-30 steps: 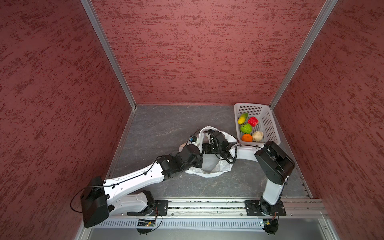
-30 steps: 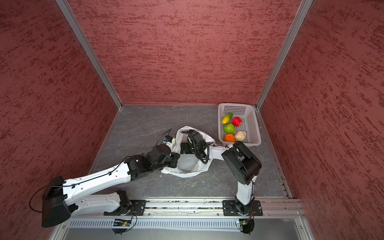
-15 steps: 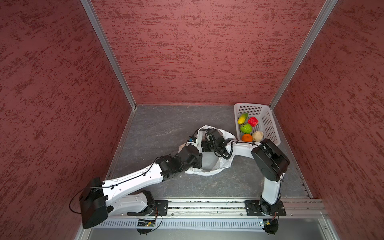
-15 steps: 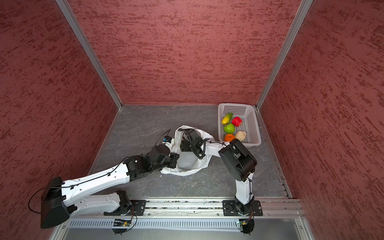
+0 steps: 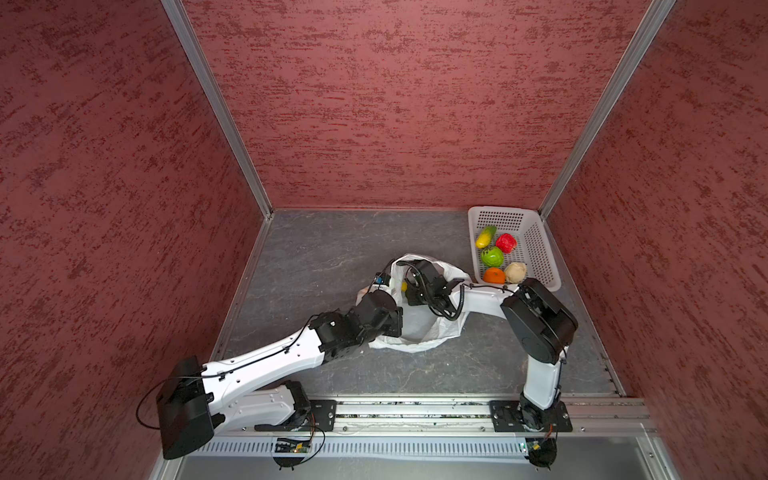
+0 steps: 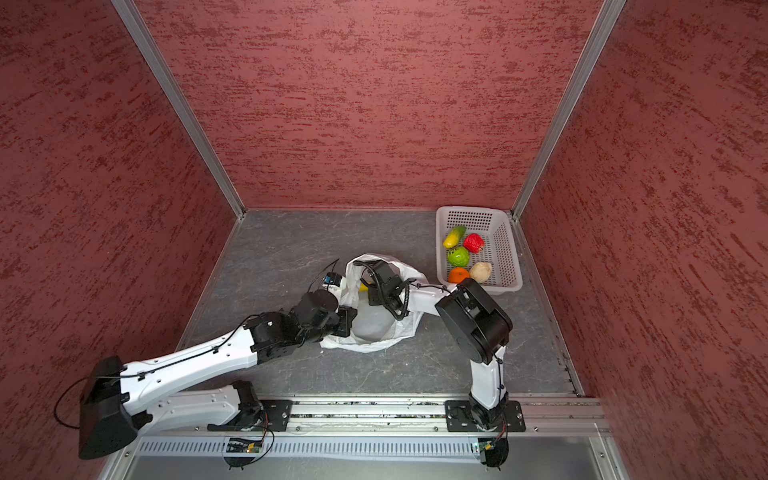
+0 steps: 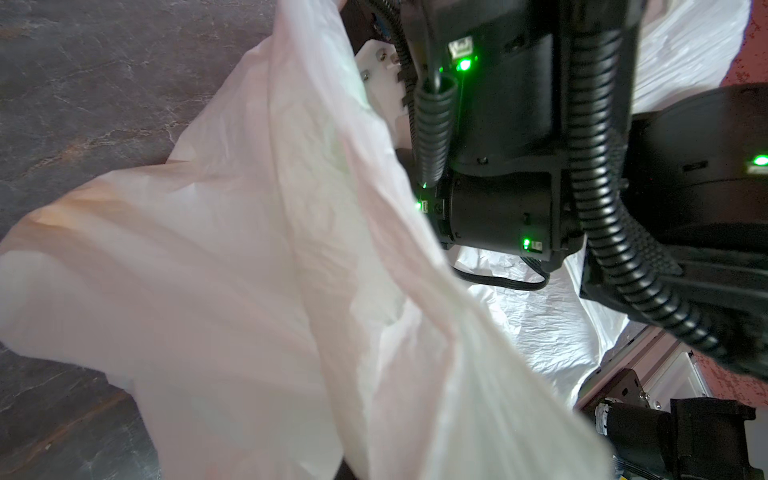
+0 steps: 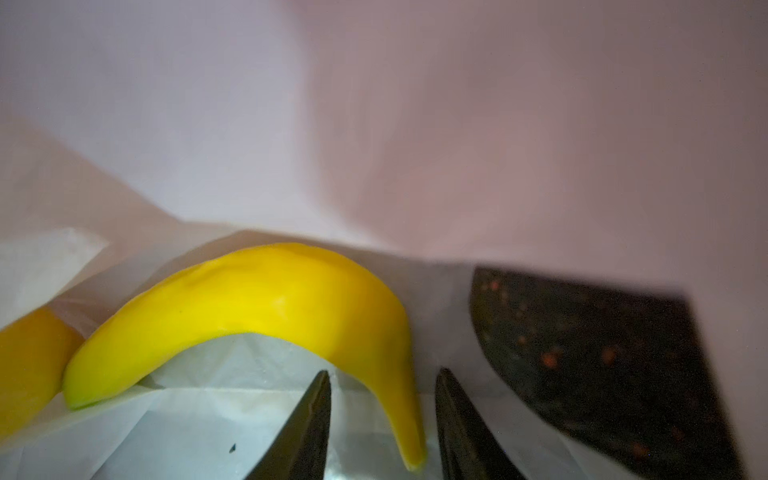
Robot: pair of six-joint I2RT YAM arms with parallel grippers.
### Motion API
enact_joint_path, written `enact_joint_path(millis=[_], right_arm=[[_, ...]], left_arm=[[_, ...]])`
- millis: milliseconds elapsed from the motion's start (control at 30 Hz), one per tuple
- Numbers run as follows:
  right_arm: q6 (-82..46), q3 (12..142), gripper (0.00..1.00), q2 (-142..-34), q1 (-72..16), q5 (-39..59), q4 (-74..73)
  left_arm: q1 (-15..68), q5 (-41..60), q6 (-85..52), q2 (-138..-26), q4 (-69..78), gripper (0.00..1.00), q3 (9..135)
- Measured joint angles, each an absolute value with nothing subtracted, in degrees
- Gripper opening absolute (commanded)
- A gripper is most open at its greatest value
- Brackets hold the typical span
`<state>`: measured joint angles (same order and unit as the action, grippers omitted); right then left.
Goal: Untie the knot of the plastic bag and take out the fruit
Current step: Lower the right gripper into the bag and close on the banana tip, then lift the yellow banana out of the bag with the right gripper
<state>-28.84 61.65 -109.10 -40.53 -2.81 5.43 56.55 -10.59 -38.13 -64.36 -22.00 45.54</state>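
Note:
The white plastic bag (image 5: 419, 328) (image 6: 374, 328) lies mouth-open in the middle of the floor; no knot shows. My left gripper (image 5: 394, 309) is shut on the plastic bag's left rim, and plastic (image 7: 249, 270) covers its jaws in the left wrist view. My right gripper (image 8: 382, 374) reaches inside the bag. Its open jaws stand on either side of the thin end of a yellow banana (image 8: 257, 291) (image 5: 404, 286), with gaps on both sides. A second yellow piece (image 8: 25, 365) lies beside the banana. More fruit sits in the basket.
The white perforated basket (image 5: 505, 210) stands at the back right. It holds a yellow-green oblong (image 5: 485, 237), a red berry (image 5: 506, 243), a green apple (image 5: 492, 257), an orange (image 5: 493, 275) and a beige round (image 5: 515, 272). A dark speckled shape (image 8: 602, 365) lies inside the bag.
My right gripper has pushed further left into the bag and its jaws have narrowed. The left arm and the bag's rim have stayed put.

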Motion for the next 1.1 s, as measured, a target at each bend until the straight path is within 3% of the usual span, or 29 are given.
enact_joint_path(millis=[400,1100], right_arm=[[-26.5,61.8,0.09,-109.5,-41.5,-5.6,6.3],[-25.2,61.9,0.03,-100.6,-42.7,-4.9,16.8]], left_arm=[[56.6,-10.7,-38.7,-64.4,-22.0,0.0,45.3],[56.5,-12.0,-39.2,-64.4,-22.0,0.0,45.3]])
